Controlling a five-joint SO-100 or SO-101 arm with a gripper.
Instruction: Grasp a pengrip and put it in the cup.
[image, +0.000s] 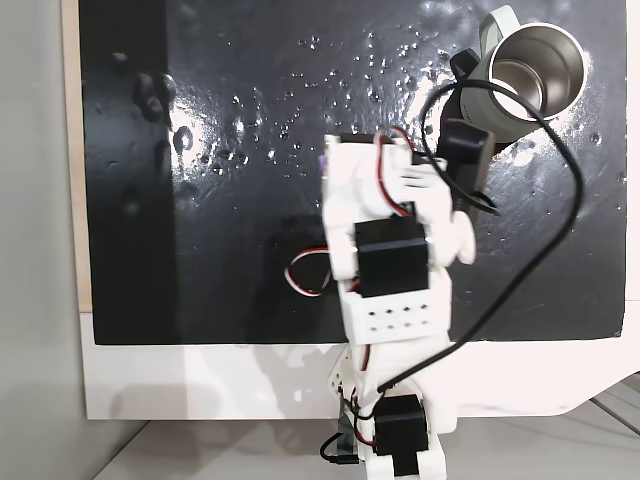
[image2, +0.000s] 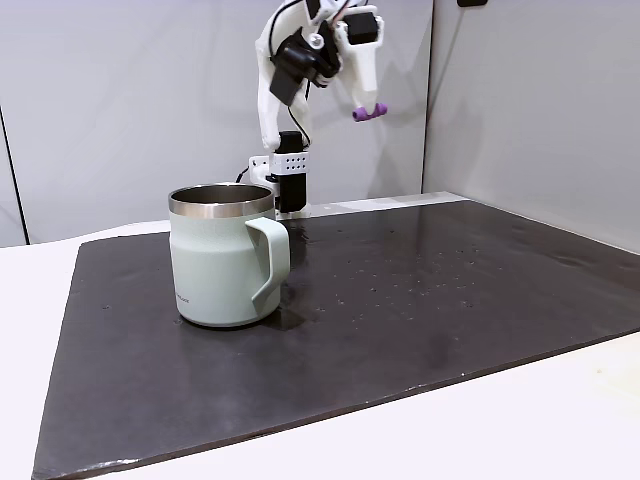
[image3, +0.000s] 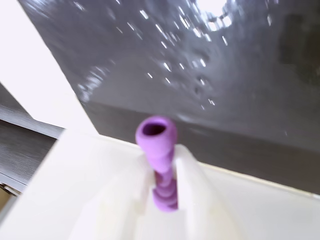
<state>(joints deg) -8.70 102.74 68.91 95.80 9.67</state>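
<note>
One mat is carrying the cup, which is standing upright with its mouth open — well apart from us. We are holding our gripper high above the mat, to the right of the cup in that side fixed view. Its fingers are pinching the pengrip — its long axis is poking out past the tips.

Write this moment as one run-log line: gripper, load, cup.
gripper: shut, raised high | load: small purple ribbed rubber pengrip between fingers | cup: pale green steel-lined mug upright on black mat, pengrip not yet inside
</note>
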